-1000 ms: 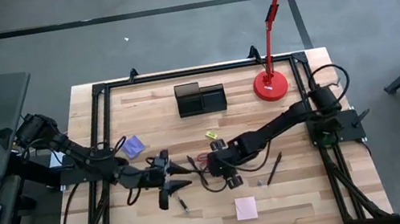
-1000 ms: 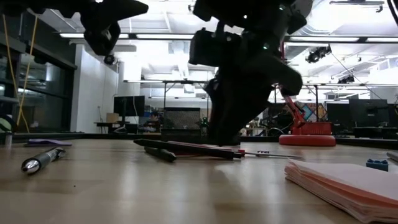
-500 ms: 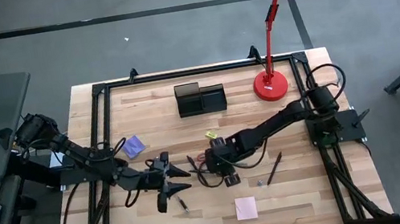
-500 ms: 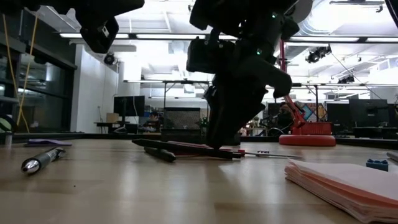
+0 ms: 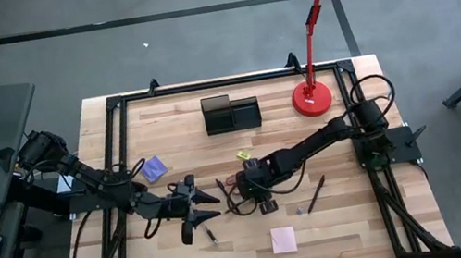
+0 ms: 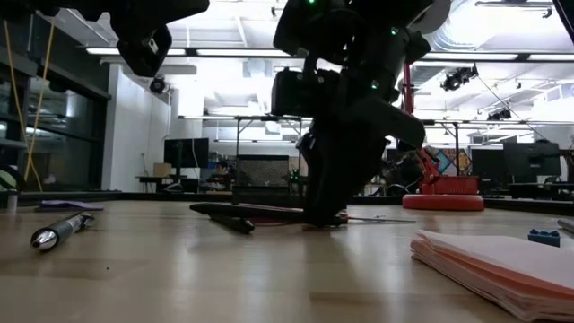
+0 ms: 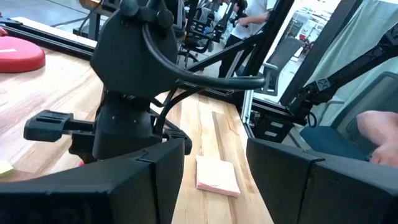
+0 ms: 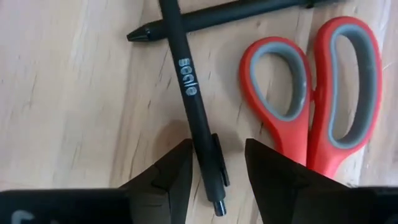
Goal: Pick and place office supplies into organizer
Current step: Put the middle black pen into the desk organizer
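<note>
Since a second ago, the right gripper point(image 5: 238, 187) has been shifting leftward and lowering onto the cluster of pens and scissors at mid-table; the left gripper point(image 5: 209, 205) is keeping its earlier place. Right wrist view: the right gripper's two dark fingers point(image 8: 169, 172) are standing narrowly apart, straddling the clip end of a black pen point(image 8: 191, 98) lying flat on the wood; nothing is being gripped. A second black pen point(image 8: 217, 17) is crossing the first near its tip. Red-handled scissors point(image 8: 323, 87) are lying just beside the pen, handle loops side by side. Low view: the right gripper point(image 6: 325, 218) is reaching down to the tabletop over the dark pens.

The left gripper is hovering just left of this cluster, its fingers point(image 7: 155, 174) spread partway with nothing between them; the left wrist view is looking past them at the right arm's wrist and the pink note pad point(image 7: 217, 175).

High view: the black organizer point(image 5: 231, 113) is standing at the far middle of the table, well apart from both grippers. A purple note pad point(image 5: 154, 168) is lying left of centre, the pink note pad at the near edge, a small yellow piece point(image 5: 242, 155) between organizer and right gripper, and another pen point(image 5: 316, 195) to the right. A red lamp point(image 5: 311, 97) is standing at the far right.
</note>
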You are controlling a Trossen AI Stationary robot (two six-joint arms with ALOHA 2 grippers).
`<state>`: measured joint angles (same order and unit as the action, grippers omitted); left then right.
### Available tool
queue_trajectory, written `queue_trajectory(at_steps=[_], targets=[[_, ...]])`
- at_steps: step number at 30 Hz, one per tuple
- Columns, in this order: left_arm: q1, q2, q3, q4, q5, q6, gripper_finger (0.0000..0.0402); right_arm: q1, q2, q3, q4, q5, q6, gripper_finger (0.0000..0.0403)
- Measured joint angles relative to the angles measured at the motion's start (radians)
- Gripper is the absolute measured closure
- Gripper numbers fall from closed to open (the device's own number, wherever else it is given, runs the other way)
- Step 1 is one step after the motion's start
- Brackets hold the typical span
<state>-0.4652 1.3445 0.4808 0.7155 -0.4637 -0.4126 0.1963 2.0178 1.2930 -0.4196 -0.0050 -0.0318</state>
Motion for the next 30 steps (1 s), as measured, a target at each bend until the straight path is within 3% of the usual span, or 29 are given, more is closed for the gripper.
queue_trajectory(at_steps=[6, 13, 16, 30], targets=[[0.000, 0.000, 0.000, 0.000, 0.000, -0.002, 0.0236, 0.000, 0.000, 0.000, -0.004, 0.004, -0.010, 0.0289], [0.000, 0.000, 0.000, 0.000, 0.000, -0.011, 0.0236, 0.008, -0.002, 0.001, -0.003, 0.009, -0.055, 0.0389], [0.000, 0.000, 0.000, -0.002, 0.000, -0.011, 0.0236, 0.026, -0.002, 0.001, -0.004, 0.075, -0.069, 0.0384], [0.000, 0.000, 0.000, -0.008, -0.049, -0.020, 0.0236, 0.087, -0.055, 0.001, -0.062, 0.163, -0.108, 0.0398]])
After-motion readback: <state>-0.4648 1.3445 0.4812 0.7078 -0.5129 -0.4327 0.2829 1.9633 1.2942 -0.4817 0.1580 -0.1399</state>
